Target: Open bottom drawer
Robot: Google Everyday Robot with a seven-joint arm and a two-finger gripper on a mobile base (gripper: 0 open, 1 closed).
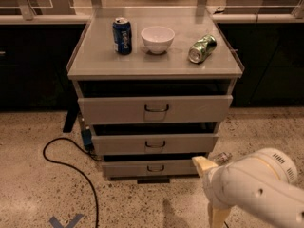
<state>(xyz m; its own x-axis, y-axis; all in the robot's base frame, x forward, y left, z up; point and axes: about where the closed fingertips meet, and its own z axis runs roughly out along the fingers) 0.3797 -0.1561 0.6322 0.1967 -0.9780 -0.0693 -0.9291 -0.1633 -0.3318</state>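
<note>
Nearest, low in the right corner: bulky white arm [259,189], blocking much of the floor [33,194] there. At its upper left end, a pale yellowish tip, taken for the tool [203,165]; open or closed, cannot tell. Hangs low, just off the right end of the bottom drawer [128,168], roughly level with its front, touching or apart not clear.

On the left, a dark cable [71,163] looping across the speckled floor toward the cabinet's left side; a blue tape mark [66,221] at the lower edge.

Next back, the bottom drawer itself: lowest and narrowest of three grey fronts, just above the floor. Long axis running left to right across the view. Small dark wire handle [155,168] at its centre, lying to the left of the tool at about the same height. Judged as the crux: needs a sideways shift leftward along the front to reach that handle, then a straight pull outward toward the camera. Front looks pushed in or nearly so; opening judged not yet begun.

Above it, the middle drawer [190,144], then the tall top drawer [114,110], each with a dark gap over it.

Farthest, on the tabletop [156,65]: upright blue can [122,36], white bowl [157,38], green can [202,48] lying on its side.
</note>
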